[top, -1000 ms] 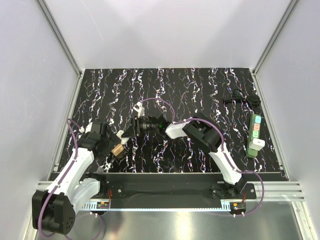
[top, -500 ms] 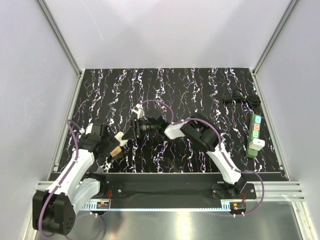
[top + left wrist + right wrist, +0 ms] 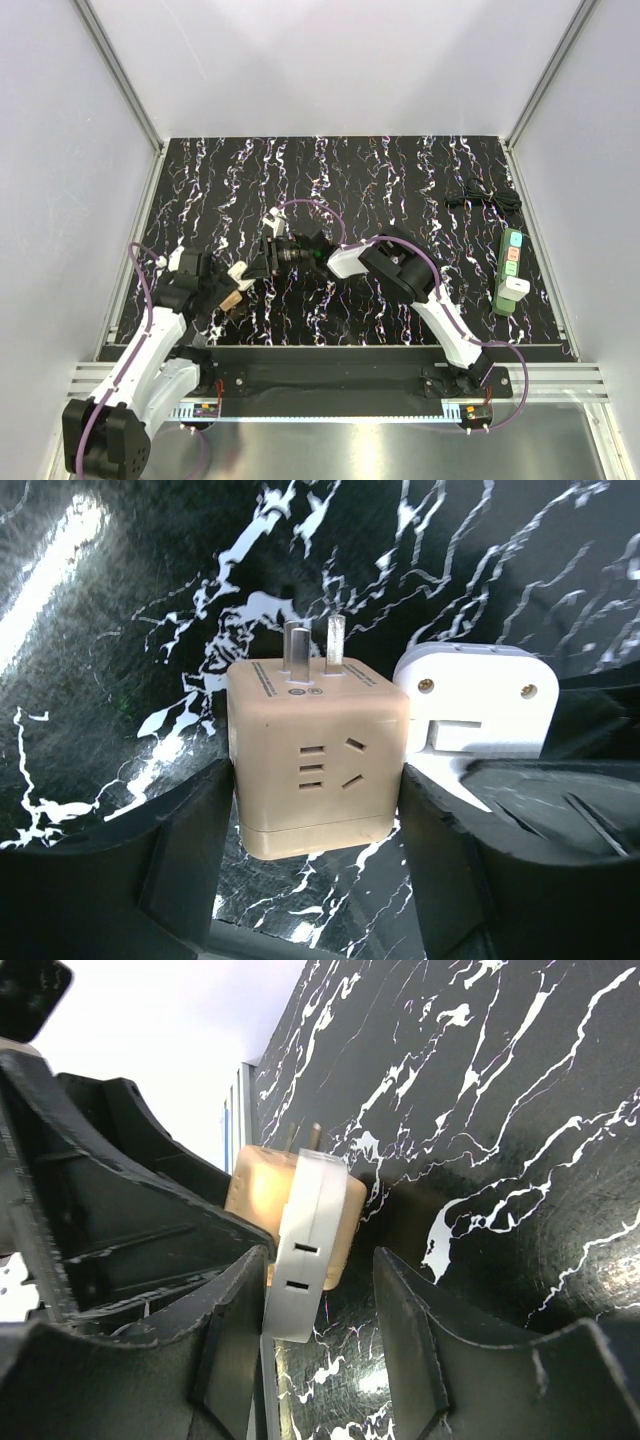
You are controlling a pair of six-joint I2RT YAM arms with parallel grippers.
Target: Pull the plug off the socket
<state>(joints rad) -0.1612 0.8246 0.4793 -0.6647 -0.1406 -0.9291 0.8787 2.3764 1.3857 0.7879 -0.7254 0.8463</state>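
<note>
Fingers (image 3: 190,850) of the left gripper (image 3: 318,830) squeeze the beige cube (image 3: 315,750) to steady it, the right fingers (image 3: 420,1330) sit round the white plug (image 3: 470,705) beside it, maybe pinching, I cannot tell, and the socket (image 3: 509,262) lies far right on the bench (image 3: 400,180).

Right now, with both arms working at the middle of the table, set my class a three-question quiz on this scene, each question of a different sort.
1. True or false: the beige cube adapter sits between the fingers of the left gripper.
2. The green power strip lies: A) by the table's right edge; B) between the arms; C) in a gripper.
3. How many metal prongs show on the cube in the left wrist view?
Key: 1 true; 2 A; 3 three.
</note>
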